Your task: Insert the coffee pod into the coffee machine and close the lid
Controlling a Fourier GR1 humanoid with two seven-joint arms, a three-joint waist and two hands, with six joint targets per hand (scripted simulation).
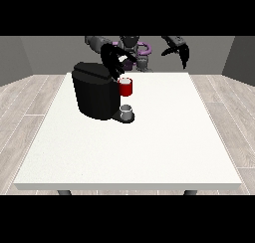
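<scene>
A black coffee machine (94, 95) stands on the left half of the white bench (164, 147), and the hand at the view's left (113, 61) hangs just above its top; whether that hand grasps anything cannot be told. A red pod at the machine (126, 87) sits at its front, with a grey mug (127, 111) on the base below. Far right, the hand at the view's right (180, 50) hangs released, fingers drooping; a pod likely handles light, stiff and smooth, best pinched at its sides.
</scene>
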